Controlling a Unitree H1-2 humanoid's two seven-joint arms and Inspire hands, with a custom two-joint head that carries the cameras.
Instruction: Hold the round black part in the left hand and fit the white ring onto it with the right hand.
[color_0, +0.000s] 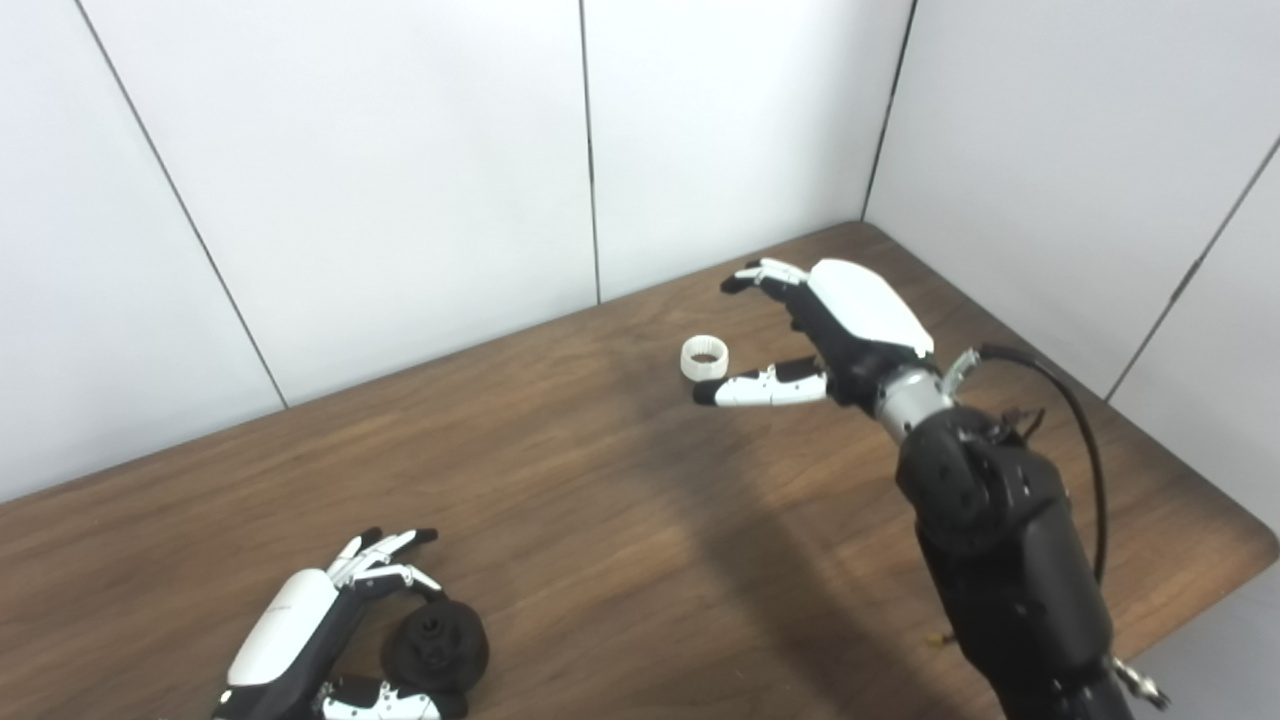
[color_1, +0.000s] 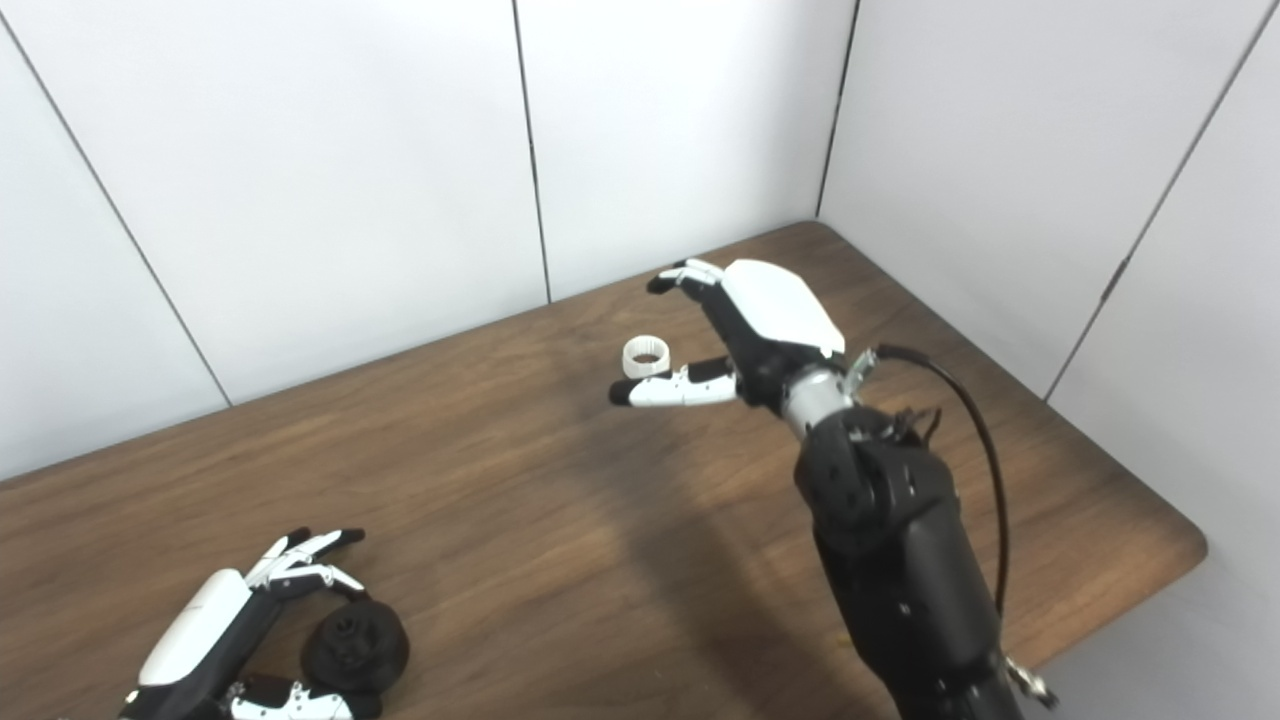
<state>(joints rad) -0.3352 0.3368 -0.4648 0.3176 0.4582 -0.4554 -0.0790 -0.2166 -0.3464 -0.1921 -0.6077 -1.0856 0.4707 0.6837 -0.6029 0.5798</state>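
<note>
Left hand: near edge of the table, palm turned inward, fingers and thumb spread around the black part; they look close to it, but a firm grip cannot be told.
Round black part: lies on the table in the crook of the left hand, between its thumb below and its fingers above; a small hub stands up at its middle.
Table: dark wood grain, rounded far-right corner, a soft shadow across the middle.
Right arm: black, comes up from the lower right, a black cable looping beside the wrist.
Right hand: raised over the far part of the table, spread wide, thumb and fingers apart, holding nothing.
White ring: small, lies flat on the table just beside the right thumb tip, in the gap of the spread hand; contact cannot be told.
Walls: white panels with dark seams behind the table.
</note>
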